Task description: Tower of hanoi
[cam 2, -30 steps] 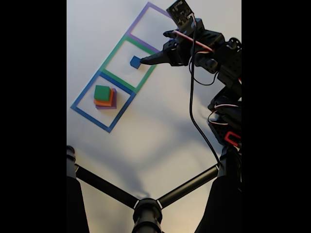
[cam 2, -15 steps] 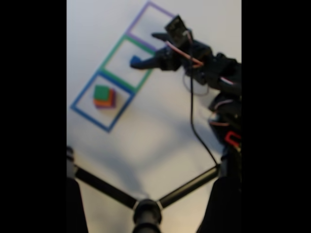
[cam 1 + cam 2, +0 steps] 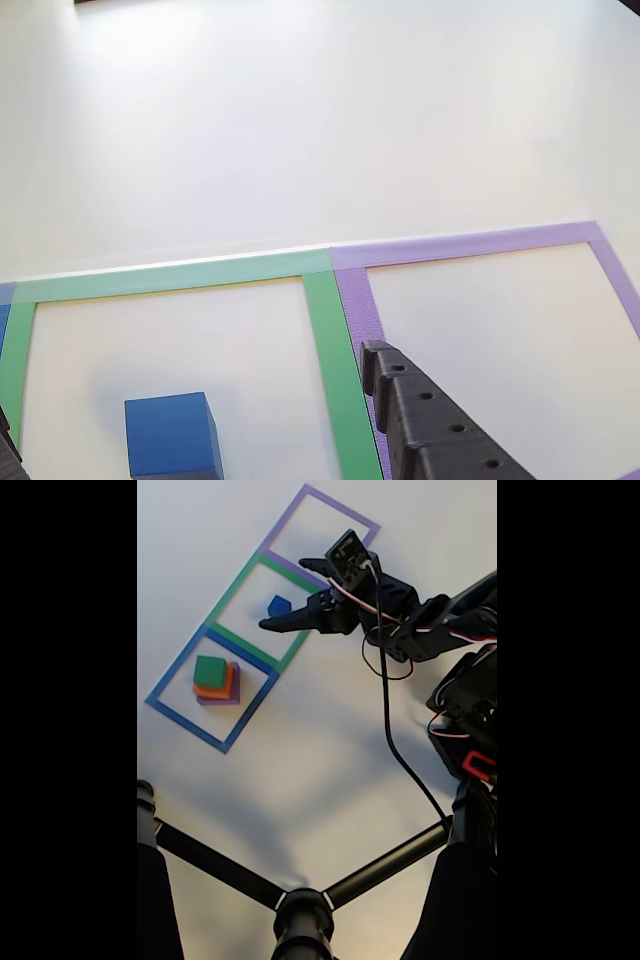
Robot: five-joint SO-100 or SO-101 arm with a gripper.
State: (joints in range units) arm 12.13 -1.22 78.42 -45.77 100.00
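Other view: 1 blue cube (image 3: 171, 433) sat inside the green tape square (image 3: 325, 350), low and left within it, flat on the white table (image 3: 300, 120). One dark perforated finger (image 3: 430, 425) came in from the bottom edge, right of the cube, over the green/purple tape seam. A second dark sliver showed at the far bottom-left corner, prob the other finger. Cube lay between them, nothing touching it. Purple tape square (image 3: 470, 245) to the right of the green one held nothing that could be seen.

Fixed view: gripper (image 3: 295, 595) looked spread open, cube not grasped. One fingertip lay just below the cube, the other above and to its right, near the green/purple border. Cube was apart from both, inside the green square, toward its purple-side half. Arm reached in from the right of the green square. Stack of 3 sat in the blue tape square (image 3: 160, 705), next to the green one on its lower-left: green cube (image 3: 209, 670) on orange block (image 3: 222, 690) on purple slab (image 3: 233, 695).

Count: 4 blocks (1 each blue, green, orange, purple), 3 tape squares, 1 arm.

Judgement: next move prob goes to the blue cube. It lay between the gripper fingers, inside the green square. No long axis, roughly square top, so yaw shouldn't matter much.
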